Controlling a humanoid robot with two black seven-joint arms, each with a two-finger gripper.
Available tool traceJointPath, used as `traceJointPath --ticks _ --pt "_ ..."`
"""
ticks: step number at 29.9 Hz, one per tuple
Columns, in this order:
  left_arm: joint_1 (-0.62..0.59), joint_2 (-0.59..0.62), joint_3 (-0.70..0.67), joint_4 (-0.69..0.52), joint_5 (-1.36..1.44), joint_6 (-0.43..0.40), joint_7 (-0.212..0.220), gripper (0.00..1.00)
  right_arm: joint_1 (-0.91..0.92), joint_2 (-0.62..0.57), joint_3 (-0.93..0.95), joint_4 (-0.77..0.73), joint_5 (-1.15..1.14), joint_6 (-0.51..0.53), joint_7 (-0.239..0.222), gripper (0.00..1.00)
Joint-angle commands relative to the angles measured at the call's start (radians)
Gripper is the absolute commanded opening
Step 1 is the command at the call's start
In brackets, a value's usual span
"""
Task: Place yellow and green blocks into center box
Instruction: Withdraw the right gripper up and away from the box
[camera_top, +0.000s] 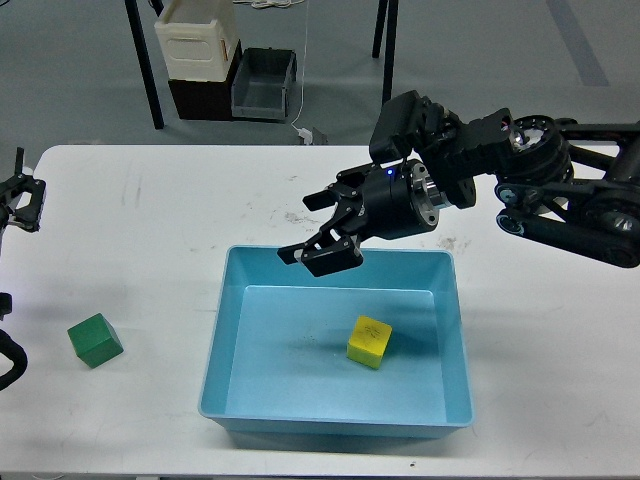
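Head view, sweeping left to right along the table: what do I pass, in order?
Left claw at the table's left edge → green block on the bare table → left wall of the blue tray → right claw, empty above the tray's far rim → yellow block on the tray floor.

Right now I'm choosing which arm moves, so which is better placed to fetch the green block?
Left, probably. The green block lies on the table left of the blue tray, near the left gripper; the right gripper hangs empty over the tray.
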Motion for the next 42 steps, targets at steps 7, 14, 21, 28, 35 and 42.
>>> traceJointPath --ticks 7,14,21,28,35,42 --pt "-0.086 0.097 -0.025 0.063 0.423 0.005 -0.035 1.0 -0.197 0.021 0.401 0.026 0.077 -0.079 0.0 0.96" --pt "-0.137 0.162 -0.042 0.073 0.759 0.016 -0.035 1.0 -0.414 0.019 0.667 0.091 0.231 -0.145 -0.038 0.96" --pt "-0.218 0.212 -0.042 0.074 1.092 0.034 -0.035 1.0 -0.67 0.035 0.984 0.135 0.3 -0.159 -0.107 0.96" --pt "-0.324 0.293 -0.024 0.063 1.377 -0.117 -0.035 1.0 -0.923 0.038 1.195 0.246 0.364 -0.165 -0.159 0.96" --pt "-0.476 0.384 0.093 -0.011 1.698 -0.232 -0.035 1.0 -1.175 0.108 1.35 0.371 0.369 -0.165 -0.16 0.96" --pt "-0.56 0.588 0.327 -0.159 1.899 -0.232 -0.035 1.0 -1.323 0.176 1.447 0.436 0.573 -0.164 -0.173 0.96"
